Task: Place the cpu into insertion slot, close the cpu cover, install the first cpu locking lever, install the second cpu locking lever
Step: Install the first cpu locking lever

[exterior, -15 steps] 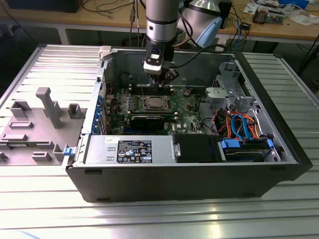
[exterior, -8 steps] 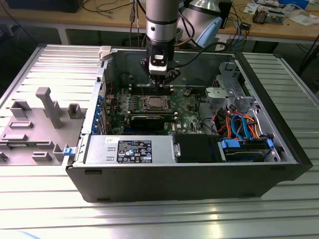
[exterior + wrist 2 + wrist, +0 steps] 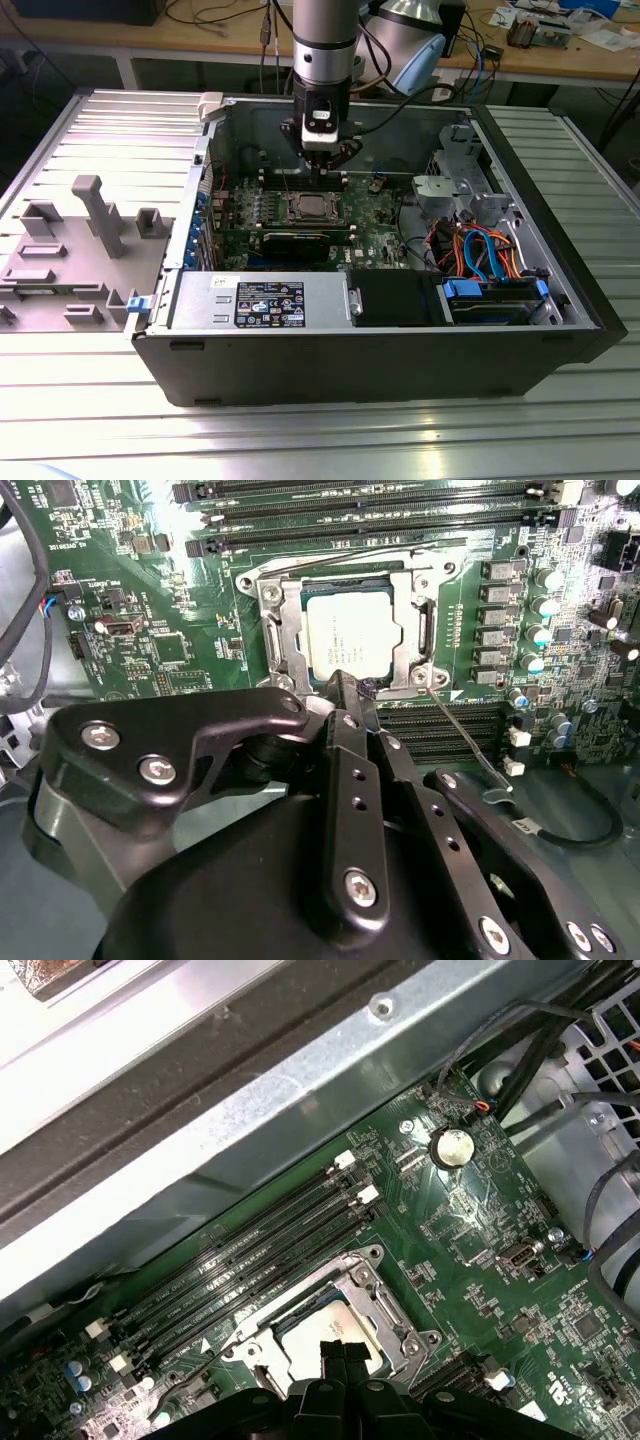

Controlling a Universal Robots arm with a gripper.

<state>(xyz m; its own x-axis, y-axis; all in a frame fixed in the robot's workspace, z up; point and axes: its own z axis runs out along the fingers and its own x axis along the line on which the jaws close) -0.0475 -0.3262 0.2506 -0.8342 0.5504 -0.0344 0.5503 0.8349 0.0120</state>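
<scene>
The cpu (image 3: pixel 350 630), a silver-grey square chip, lies flat in the insertion slot (image 3: pixel 252 584) on the green motherboard. The cpu cover (image 3: pixel 283 630) is down around it as a silver frame. One thin wire lever (image 3: pixel 350 552) runs along the socket's edge by the memory slots. A second lever (image 3: pixel 465 735) angles away from a socket corner, its hooked end past the black slots. My gripper (image 3: pixel 343 685) is shut on nothing, with its tips at the socket's rim. The exterior view has the gripper (image 3: pixel 322 168) low inside the case, just behind the cpu (image 3: pixel 305 208). The first wrist view shows the fingertips (image 3: pixel 340 1352) over the cpu (image 3: pixel 320 1322).
Black memory slots (image 3: pixel 260 1250) run beside the socket, under the case wall (image 3: pixel 300 1100). A long black expansion card (image 3: pixel 300 240), the power supply (image 3: pixel 260 300) and a drive bay with blue and orange cables (image 3: pixel 490 265) crowd the case. A grey fixture (image 3: pixel 90 230) sits at the exterior view's left.
</scene>
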